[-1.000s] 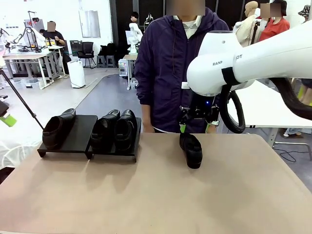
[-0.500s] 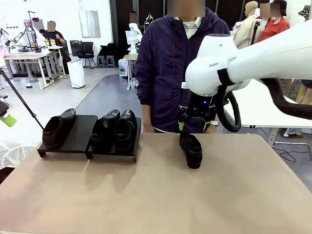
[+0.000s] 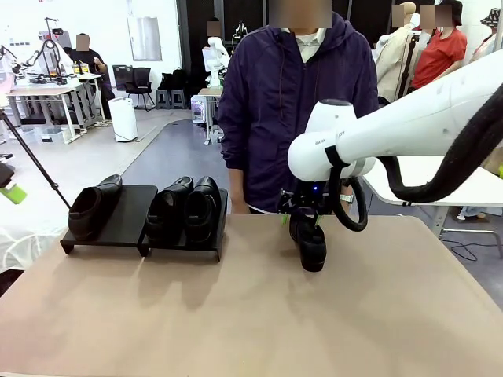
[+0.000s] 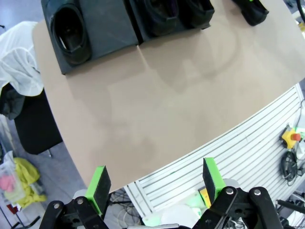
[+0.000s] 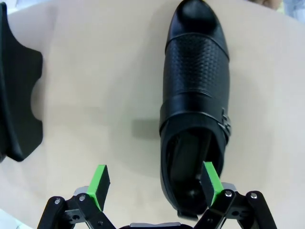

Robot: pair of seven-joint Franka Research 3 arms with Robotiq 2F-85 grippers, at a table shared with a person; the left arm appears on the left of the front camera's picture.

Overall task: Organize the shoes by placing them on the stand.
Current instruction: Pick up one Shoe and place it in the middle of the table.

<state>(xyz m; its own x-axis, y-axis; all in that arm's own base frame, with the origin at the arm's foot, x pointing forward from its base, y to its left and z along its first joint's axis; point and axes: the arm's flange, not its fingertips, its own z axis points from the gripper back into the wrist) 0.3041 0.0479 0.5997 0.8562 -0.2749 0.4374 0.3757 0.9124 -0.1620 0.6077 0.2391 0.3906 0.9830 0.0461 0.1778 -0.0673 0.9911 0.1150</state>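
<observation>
While my right arm reaches in over the far middle of the table [image 3: 259,314], its right gripper [image 3: 302,210] hangs just above the heel end of the one loafer [image 3: 309,241] lying loose on the beige top, toe pointing away from my side. In the right wrist view, the fingers [image 5: 101,182] stand spread wide with nothing between the green pads; one pad sits over bare tabletop, the other [image 5: 210,177] lies over the rim of the shoe's heel opening. I cannot tell whether that pad touches the leather.

The stand [image 3: 130,216] sits at the far left of the table as two black platforms side by side. The left platform carries a single shoe [image 3: 93,206] on its left half, the right half bare. The right platform [image 3: 222,210] holds two shoes [image 3: 186,207] close together, toes away from me.

The left gripper [image 4: 155,181], seen from its own wrist camera, hangs high over the near table edge, its fingers spread and empty. A person in a dark purple jacket [image 3: 291,102] stands at the far side, behind the loose shoe.
</observation>
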